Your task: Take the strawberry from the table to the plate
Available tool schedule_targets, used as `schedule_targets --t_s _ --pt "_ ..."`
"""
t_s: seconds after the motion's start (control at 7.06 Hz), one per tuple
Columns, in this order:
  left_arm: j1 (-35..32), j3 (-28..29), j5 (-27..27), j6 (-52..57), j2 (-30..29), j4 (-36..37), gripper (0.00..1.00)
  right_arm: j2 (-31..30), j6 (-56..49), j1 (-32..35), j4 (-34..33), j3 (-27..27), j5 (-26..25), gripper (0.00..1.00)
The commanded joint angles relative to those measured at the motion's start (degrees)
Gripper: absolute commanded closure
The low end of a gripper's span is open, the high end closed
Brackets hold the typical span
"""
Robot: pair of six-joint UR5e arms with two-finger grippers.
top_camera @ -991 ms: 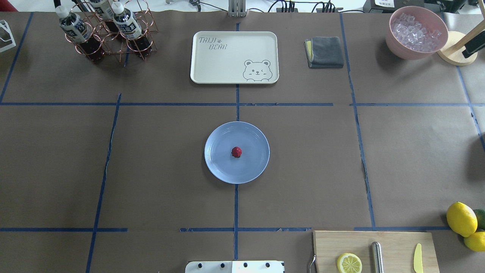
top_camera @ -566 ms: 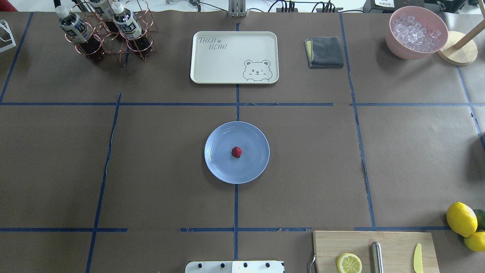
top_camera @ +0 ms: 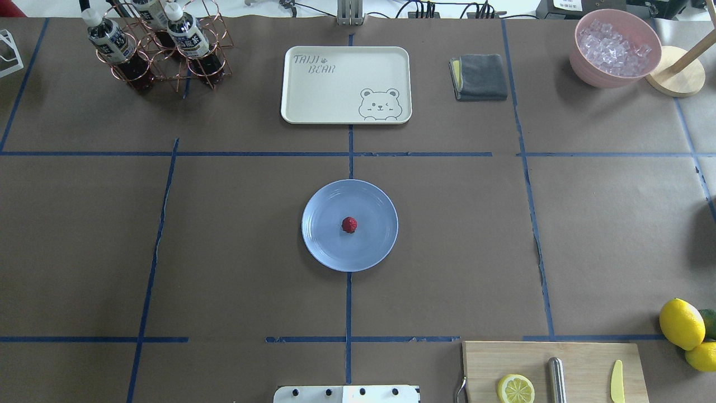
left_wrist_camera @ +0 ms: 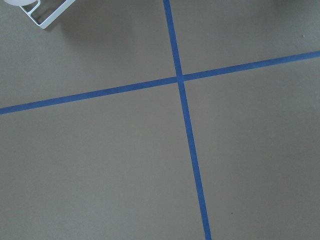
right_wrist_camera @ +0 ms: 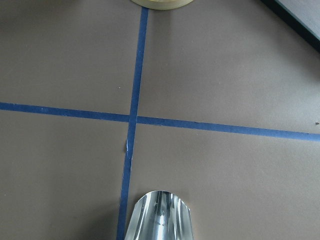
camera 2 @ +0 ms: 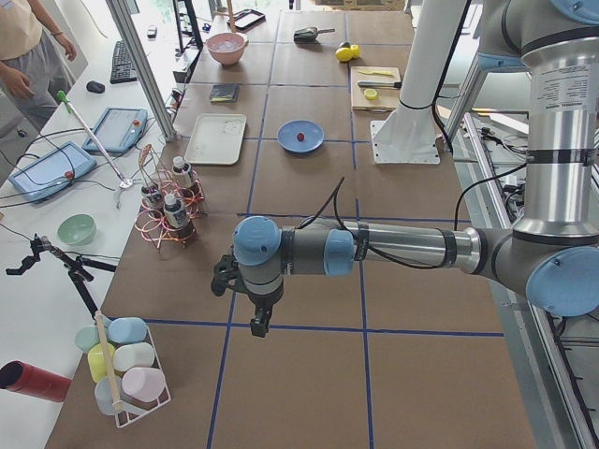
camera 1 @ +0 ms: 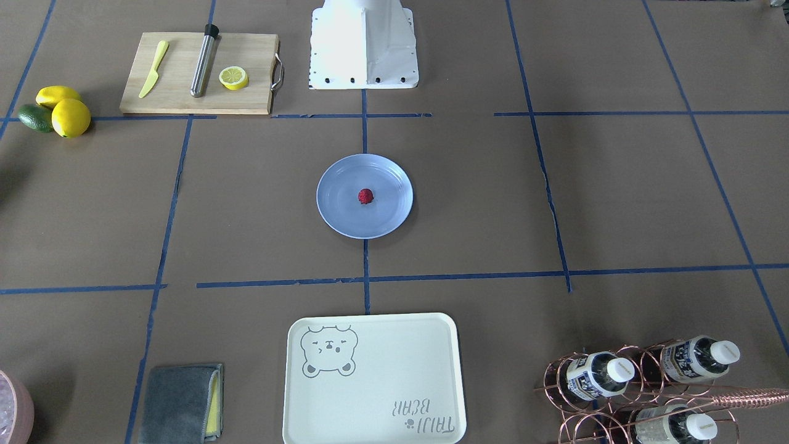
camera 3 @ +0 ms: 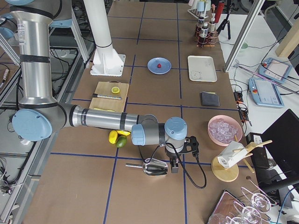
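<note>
The small dark-red strawberry (top_camera: 349,225) (camera 1: 365,196) lies at the middle of the pale blue plate (top_camera: 324,249) (camera 1: 338,219), which sits at the centre of the brown table (top_camera: 224,235). Neither gripper is near it. My left gripper (camera 2: 257,323) hangs over bare table at the far left end, seen only in the exterior left view. My right gripper (camera 3: 174,168) hovers low at the far right end, seen only in the exterior right view. I cannot tell whether either one is open or shut. The wrist views show mostly paper and blue tape lines.
A metal scoop (camera 3: 154,166) lies beside the right gripper. A cream bear tray (top_camera: 345,84), grey cloth (top_camera: 480,76), pink ice bowl (top_camera: 614,47) and bottle rack (top_camera: 162,45) line the far side. A cutting board (top_camera: 582,358) and lemons (top_camera: 681,323) sit near right.
A dark part of the right arm at the overhead view's upper right edge has left that view. The strawberry and plate have not moved.
</note>
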Motion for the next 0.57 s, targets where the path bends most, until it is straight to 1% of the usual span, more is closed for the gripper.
schedule_targets --t_s 0.0,0.42 --pt "0.0 -0.5 -0.1 0.0 0.0 -0.1 0.0 -0.1 0.0 0.1 0.1 0.4 -0.2 0.0" --pt "0.0 -0.9 -0.1 -0.1 -0.3 -0.2 0.0 0.0 0.1 0.1 0.1 0.4 -0.3 0.0"
